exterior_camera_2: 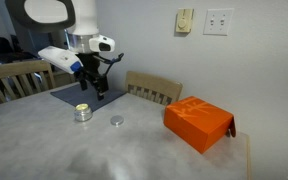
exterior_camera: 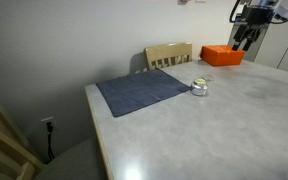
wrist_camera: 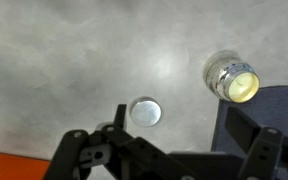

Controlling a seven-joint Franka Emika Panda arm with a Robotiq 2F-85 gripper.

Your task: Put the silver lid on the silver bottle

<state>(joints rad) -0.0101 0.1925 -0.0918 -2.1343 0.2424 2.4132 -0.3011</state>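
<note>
Lid point(wrist_camera: 145, 111): likely light, stiff, slick thin metal disc, flat on bench point(wrist_camera: 54, 60); pinch across rim. Bottle point(wrist_camera: 232, 80) nearby, likely slides easily. Gripper point(wrist_camera: 169, 155) wide, empty, off bench.

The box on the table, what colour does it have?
The box is bright orange. It shows best in an exterior view, where it lies near the table's corner.

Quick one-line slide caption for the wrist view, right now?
Open gripper over the grey table, silver lid lying loose beside the uncapped silver bottle, next to the blue mat.
</note>
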